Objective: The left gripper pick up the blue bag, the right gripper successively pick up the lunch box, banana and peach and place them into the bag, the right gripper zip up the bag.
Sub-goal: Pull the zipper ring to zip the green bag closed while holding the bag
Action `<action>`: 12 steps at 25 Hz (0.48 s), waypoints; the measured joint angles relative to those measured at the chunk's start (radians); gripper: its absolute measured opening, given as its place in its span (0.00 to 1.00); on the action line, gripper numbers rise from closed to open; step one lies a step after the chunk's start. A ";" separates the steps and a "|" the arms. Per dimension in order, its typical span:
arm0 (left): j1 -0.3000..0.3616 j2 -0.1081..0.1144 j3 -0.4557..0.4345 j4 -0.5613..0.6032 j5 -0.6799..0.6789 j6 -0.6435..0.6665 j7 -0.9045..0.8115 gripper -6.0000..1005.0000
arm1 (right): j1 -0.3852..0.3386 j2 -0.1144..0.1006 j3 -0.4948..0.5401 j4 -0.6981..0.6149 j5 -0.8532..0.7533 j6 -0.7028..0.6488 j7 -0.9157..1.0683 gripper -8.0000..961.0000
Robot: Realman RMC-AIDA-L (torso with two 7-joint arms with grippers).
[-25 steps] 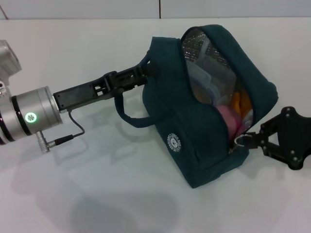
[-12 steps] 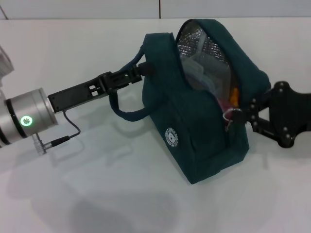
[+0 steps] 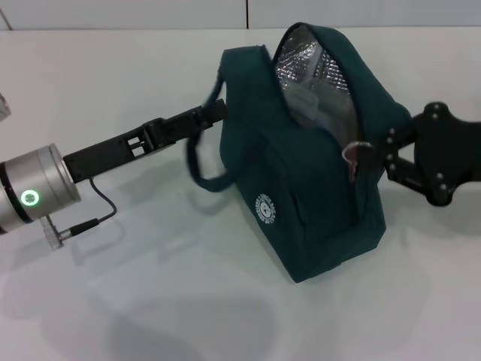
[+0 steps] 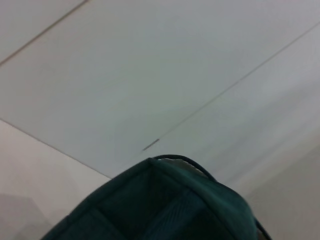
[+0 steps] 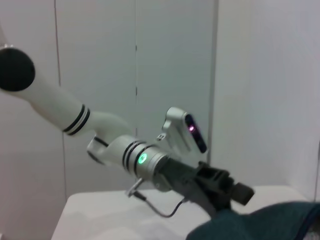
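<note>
My right tool (image 3: 373,159) has pulled the zipper higher since before, clamped on its pull; the left tool (image 3: 214,113), arm stretched low, is open beside the handle of the blue bag (image 3: 316,203) on the counter (image 3: 150,301)

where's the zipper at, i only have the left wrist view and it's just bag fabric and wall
Observer: In the head view the right gripper is at the zipper pull, about midway up the opening of the bag.
Operator: is the bag shut then
Observer: No, the upper part gapes open, showing the silver lining.
Operator: and my left gripper
Observer: The left gripper is at the bag's upper left side beside the strap; the right wrist view shows it against the fabric too.
</note>
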 joint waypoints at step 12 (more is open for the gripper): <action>0.024 0.003 0.002 0.052 -0.001 0.082 0.042 0.89 | 0.036 -0.001 0.001 -0.004 0.037 0.020 0.007 0.01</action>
